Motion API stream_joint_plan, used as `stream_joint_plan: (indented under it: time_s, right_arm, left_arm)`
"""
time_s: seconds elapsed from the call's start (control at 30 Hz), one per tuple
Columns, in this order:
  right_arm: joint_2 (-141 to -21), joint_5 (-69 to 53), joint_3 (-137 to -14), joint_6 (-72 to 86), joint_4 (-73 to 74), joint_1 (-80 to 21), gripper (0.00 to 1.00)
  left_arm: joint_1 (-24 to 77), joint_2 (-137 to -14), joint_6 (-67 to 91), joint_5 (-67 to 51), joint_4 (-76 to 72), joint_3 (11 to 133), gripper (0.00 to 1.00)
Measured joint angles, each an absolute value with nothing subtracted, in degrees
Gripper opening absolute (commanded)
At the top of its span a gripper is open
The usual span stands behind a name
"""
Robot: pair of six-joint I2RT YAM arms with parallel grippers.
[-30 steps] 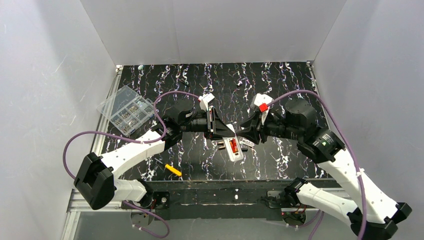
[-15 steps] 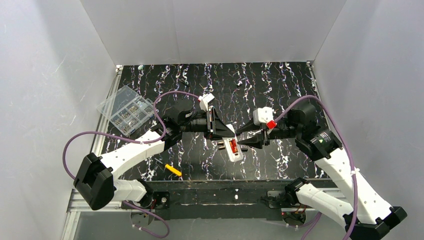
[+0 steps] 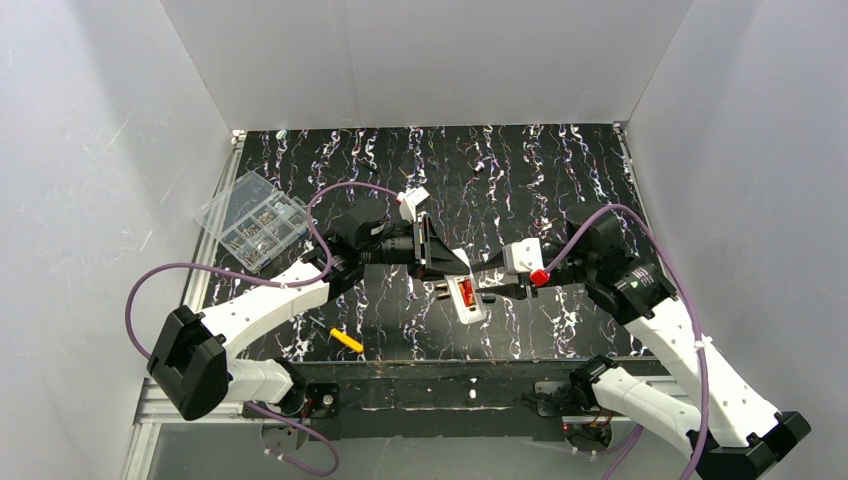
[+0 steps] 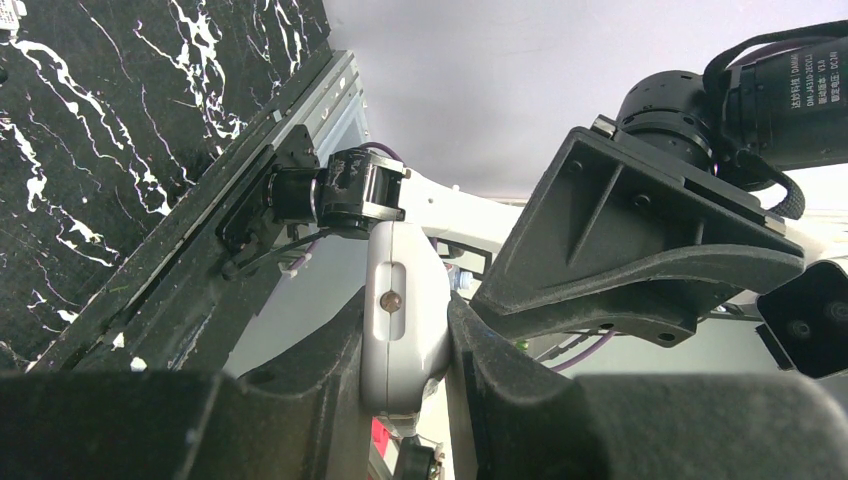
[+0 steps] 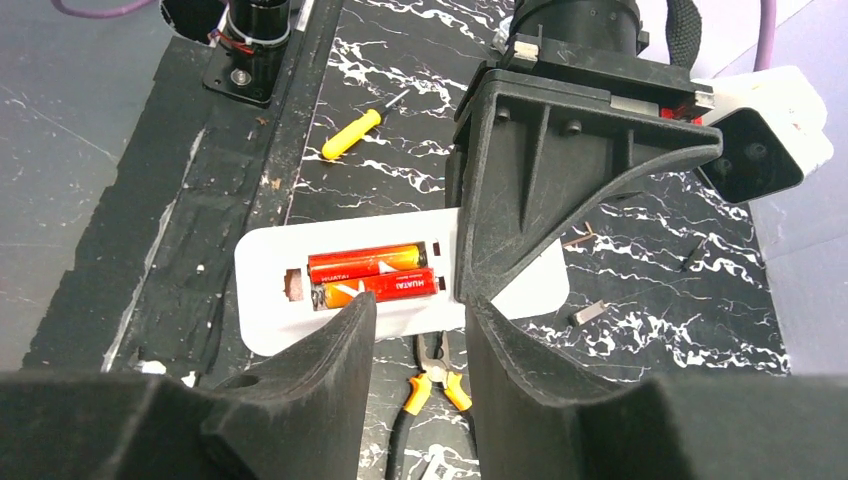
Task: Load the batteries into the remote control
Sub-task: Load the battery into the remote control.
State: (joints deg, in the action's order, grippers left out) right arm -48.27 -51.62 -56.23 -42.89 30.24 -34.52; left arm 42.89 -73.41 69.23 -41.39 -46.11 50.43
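Note:
The white remote control is held above the table with its open back up. Two red-orange batteries lie side by side in its recess. My left gripper is shut on one end of the remote; one of its fingers shows in the right wrist view. My right gripper is open and empty, with its fingertips at the remote's near long edge, next to the batteries. In the top view the remote hangs between the left gripper and the right gripper.
Yellow-and-black pliers lie on the black marbled table under the remote. A yellow-handled stubby tool lies near the front edge. A clear compartment box sits at the left. Small bits are scattered toward the back.
My right wrist has dropped and turned, and its gripper has moved down beside the remote's battery recess. The left arm and the remote have stayed still.

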Motion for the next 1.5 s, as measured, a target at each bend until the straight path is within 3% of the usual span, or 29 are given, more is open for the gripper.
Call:
stream_joint_plan:
  time_s: [1.13, 1.5]
  right_arm:
    - [-51.5, -58.7, -56.1, -43.6, 28.1, -34.5, 0.43]
    - [-51.9, -58.9, -56.1, -43.8, 27.5, -34.5, 0.33]
  left_arm:
    - [42.9, -73.5, 69.5, -42.2, -46.2, 50.8, 0.0]
    - [42.9, -73.8, 69.6, -42.5, -46.2, 51.5, 0.0]
